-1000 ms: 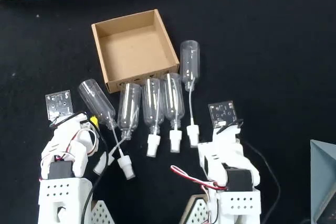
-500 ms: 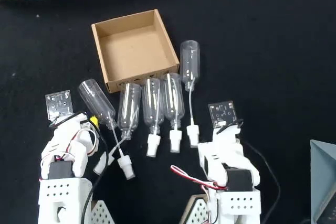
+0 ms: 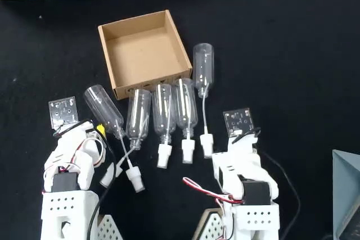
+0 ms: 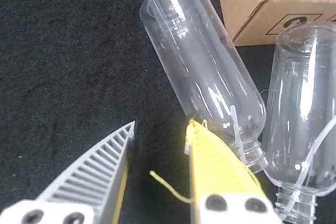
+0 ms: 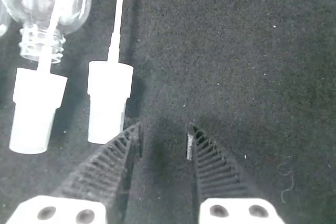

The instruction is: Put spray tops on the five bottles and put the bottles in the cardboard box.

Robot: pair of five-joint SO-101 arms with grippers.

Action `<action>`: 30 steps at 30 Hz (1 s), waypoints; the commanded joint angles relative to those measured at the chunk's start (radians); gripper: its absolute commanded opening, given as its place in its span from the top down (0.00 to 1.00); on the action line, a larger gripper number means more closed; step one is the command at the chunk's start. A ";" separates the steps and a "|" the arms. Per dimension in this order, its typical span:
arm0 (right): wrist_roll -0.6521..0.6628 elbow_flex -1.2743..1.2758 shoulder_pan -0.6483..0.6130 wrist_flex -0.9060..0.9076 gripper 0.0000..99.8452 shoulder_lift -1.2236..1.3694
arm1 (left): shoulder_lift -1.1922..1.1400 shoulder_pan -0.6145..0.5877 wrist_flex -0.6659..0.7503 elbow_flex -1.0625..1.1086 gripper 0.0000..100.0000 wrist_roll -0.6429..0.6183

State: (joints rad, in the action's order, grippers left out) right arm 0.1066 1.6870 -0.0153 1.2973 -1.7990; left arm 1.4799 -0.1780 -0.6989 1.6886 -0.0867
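My left claw [image 4: 160,129] is open and grips nothing. Its yellow finger [image 4: 215,163] lies just beside the neck of a clear plastic bottle [image 4: 205,77] that rests tilted on the black cloth desk [image 4: 63,51], while its grey finger [image 4: 100,177] is over bare cloth. In the high view this claw sits at the lower left of the frame, and the tilted bottle is the leftmost of five. My right claw [image 5: 164,129] is open as well and holds nothing. It is low over bare cloth at the lower centre-right of the high view, with a white plastic spray top [image 5: 107,100] just beside one of its black fingers. Further out, three more clear bottles [image 3: 163,113] lie side by side in the middle of the frame, necks toward me and bases close against the front wall of the open brown cardboard box [image 3: 149,84], which stands in the upper left centre. The fifth bottle [image 3: 203,68] lies just beside the box's right corner, a little higher in the frame. A thin dip tube runs out of each neck to a white top lying on the desk below it; the tubes of the two leftmost bottles cross. No top is seated on a neck, and all five bottles lie outside the box.
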 commanded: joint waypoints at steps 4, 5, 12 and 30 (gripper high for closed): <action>0.005 -0.143 0.031 -0.020 0.90 -0.094 | 0.002 -0.002 -0.003 0.021 0.85 0.003; 0.005 -0.151 0.031 -0.020 0.90 -0.094 | 0.002 -0.002 -0.003 0.021 0.85 0.003; 0.232 -0.174 0.031 -0.061 0.90 -0.094 | 0.002 -0.002 -0.003 0.021 0.85 0.003; 0.321 -0.481 0.133 -0.106 0.90 -0.028 | 0.002 -0.002 -0.003 0.021 0.85 0.003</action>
State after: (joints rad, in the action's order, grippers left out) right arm 0.4196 1.3218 0.0936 1.2160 -1.7990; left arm 1.4799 -0.1780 -0.6989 1.6886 -0.0867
